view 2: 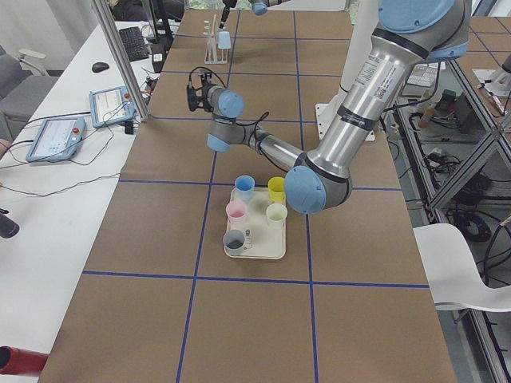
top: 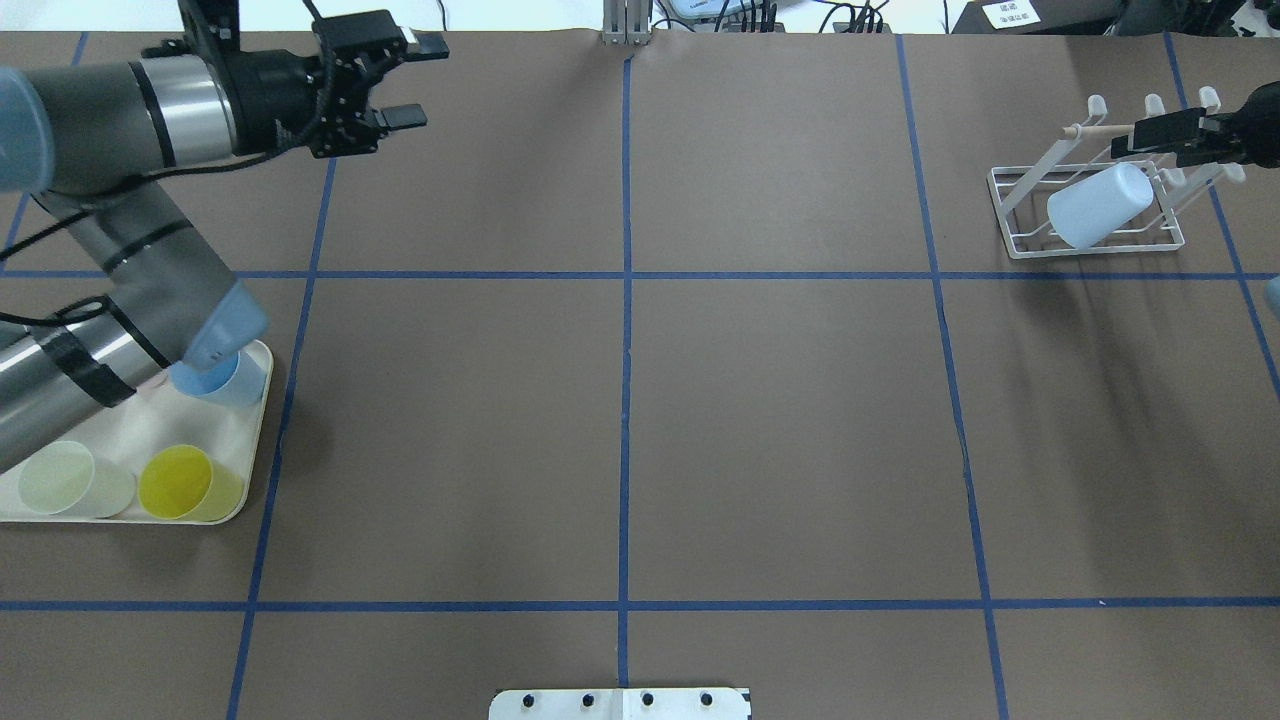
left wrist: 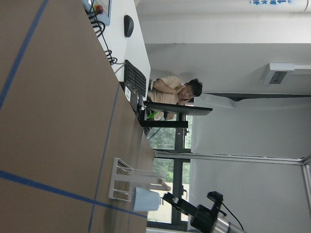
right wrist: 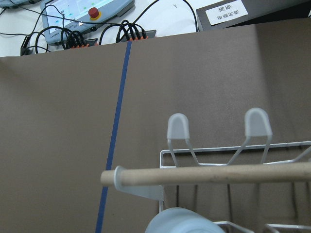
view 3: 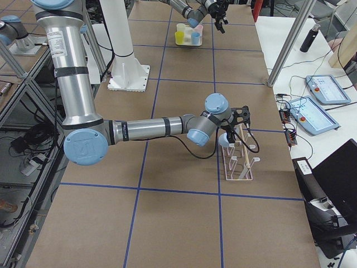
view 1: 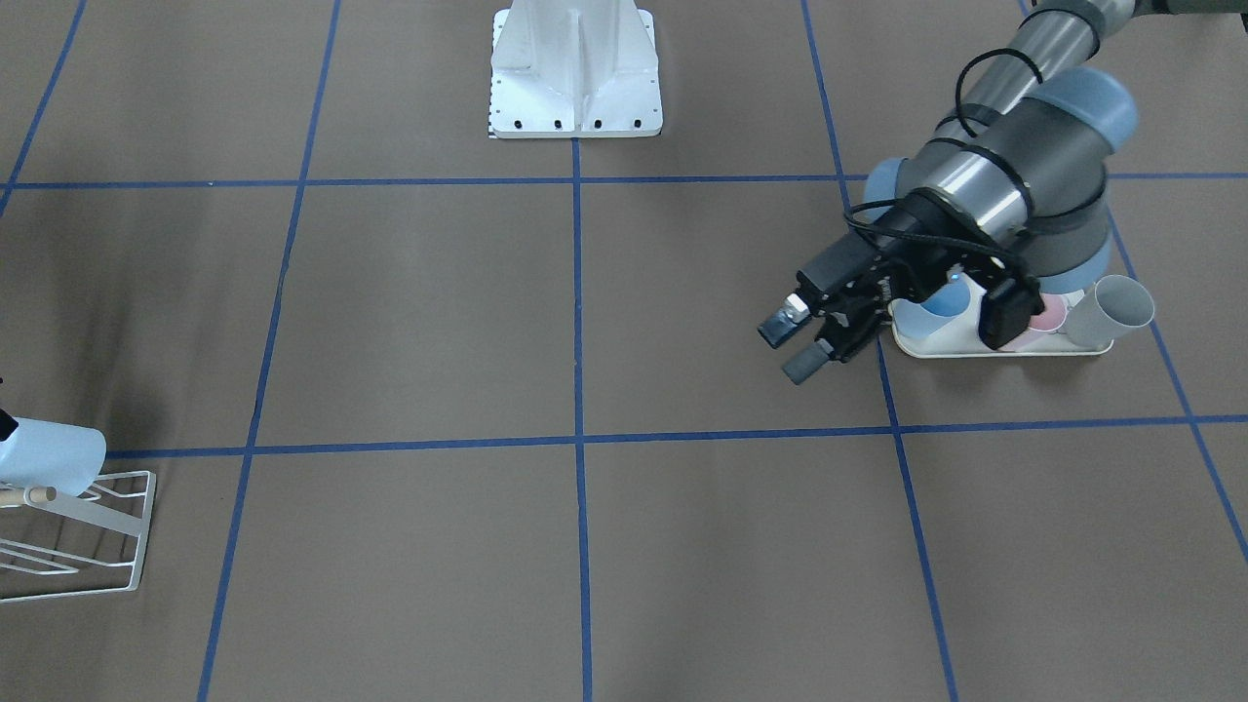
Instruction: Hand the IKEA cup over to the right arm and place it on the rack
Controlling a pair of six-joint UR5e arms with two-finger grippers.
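Overhead: I log the cup [top: 1098,205] lying tilted on the rack [top: 1100,247] at the bench's far right corner. The right gripper [top: 1130,140] is just above it, and its fingers stand wide open. Front view: the left gripper [view 1: 792,351] is spread and empty.

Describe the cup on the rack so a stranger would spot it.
Go to the table's end on the robot's right, where a white wire rack stands. The pale blue cup lies tilted on it; every other cup stands on the cream tray.
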